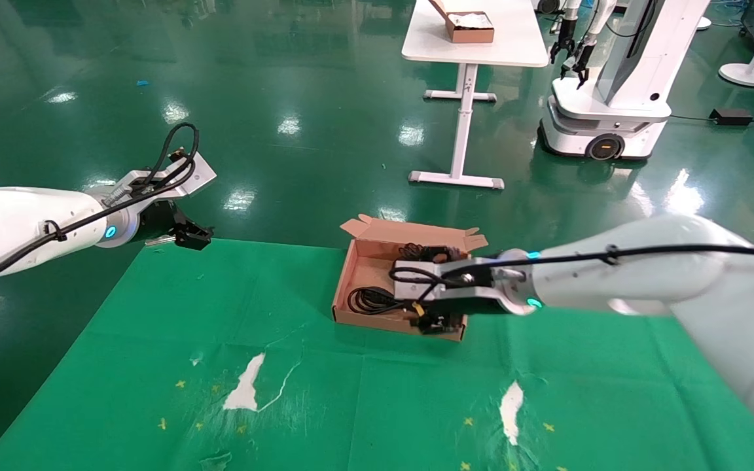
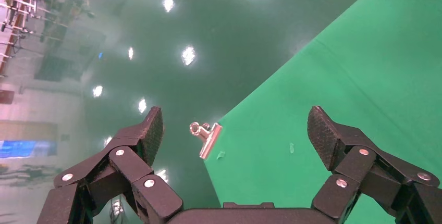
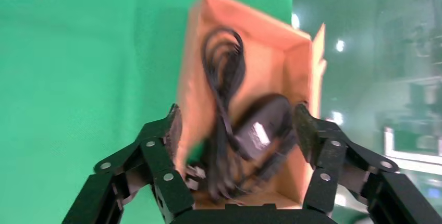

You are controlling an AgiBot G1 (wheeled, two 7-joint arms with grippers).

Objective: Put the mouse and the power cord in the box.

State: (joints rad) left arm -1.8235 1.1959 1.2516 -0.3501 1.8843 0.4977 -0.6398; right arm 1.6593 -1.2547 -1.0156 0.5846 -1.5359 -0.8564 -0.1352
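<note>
A: Where do the items lie?
B: The mouse (image 3: 263, 125) and power cord (image 3: 224, 73) both rest inside the box (image 1: 357, 261).
A: Right gripper (image 3: 237, 130)?
B: Fingers spread, holding nothing, over the box; the arm reaches in low. Lift straight up, clear of cables.
A: Left gripper (image 2: 234, 127)?
B: Fingers apart, empty, at the cloth's (image 1: 220, 327) far-left edge.

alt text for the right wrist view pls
The open right gripper hangs over the box, its jaws spread to either side. Inside lie the mouse, white label up, and the coiled power cord. The box sits on green cloth.
</note>
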